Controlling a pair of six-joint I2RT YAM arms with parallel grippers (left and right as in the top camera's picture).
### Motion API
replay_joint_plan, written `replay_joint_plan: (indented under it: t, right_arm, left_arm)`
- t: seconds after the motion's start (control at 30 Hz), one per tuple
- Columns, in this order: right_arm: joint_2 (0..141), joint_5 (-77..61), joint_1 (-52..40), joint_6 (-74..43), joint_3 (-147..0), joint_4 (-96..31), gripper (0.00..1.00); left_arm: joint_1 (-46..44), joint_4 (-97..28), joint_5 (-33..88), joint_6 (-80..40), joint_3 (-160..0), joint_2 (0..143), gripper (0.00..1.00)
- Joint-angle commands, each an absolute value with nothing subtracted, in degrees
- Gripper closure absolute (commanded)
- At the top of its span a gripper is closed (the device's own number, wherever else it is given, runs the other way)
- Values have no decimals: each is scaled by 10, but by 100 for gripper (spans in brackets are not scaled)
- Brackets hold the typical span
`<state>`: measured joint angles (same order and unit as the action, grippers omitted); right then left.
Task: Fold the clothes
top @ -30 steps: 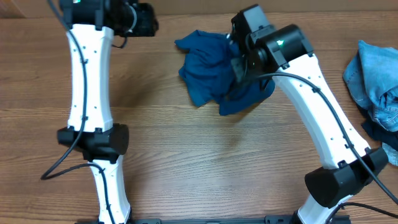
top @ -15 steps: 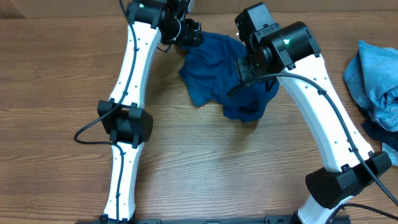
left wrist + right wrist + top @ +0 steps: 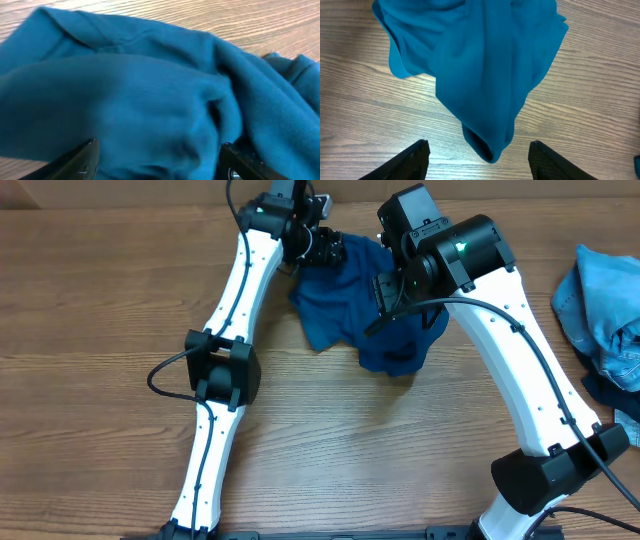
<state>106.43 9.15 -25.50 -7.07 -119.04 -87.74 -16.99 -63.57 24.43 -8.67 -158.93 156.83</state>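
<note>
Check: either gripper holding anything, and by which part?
Nothing held. Right gripper open, clear of the blue shirt; left gripper open over its folds.

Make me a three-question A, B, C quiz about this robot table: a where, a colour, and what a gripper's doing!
1. Where is the pale denim pile?
A. At the table's right edge.
B. On the floor.
C. In a basket.
2. What colour is the crumpled shirt?
A. Red.
B. Deep blue.
C. Yellow.
3. How is the right gripper?
A. Shut on the shirt.
B. Open, holding nothing.
C. Out of sight.
Answers: 1 A: it lies far right. 2 B: blue in every view. 3 B: its jaws stand wide apart above the shirt.
</note>
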Motion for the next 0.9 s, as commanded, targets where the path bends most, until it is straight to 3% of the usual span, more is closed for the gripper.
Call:
replay_joint_plan:
  t: [0.0,0.2,0.5,0.73,0.87]
  right_arm:
    - [1049,87,-254,-75,-1203,-874,33]
    - [1049,86,-254,-76,-1203,-877,34]
    - [1049,63,-254,-75,-1203,-882,36]
    - [1049,63,-254,-75,-1203,-886,37]
    - [1049,63,-254,-75,-1203,-885,37]
  left_arm:
    - [-185,-641,212,-95,-1595,1570,22]
    - [-190,-657,162,-98,-1594,1573,36]
    - [-191,-658,112,-89,-1594,1589,39]
    - [-193,-671,109,-77,-1594,1606,84]
    - [-192,-680,110,-77,-1601,1603,96]
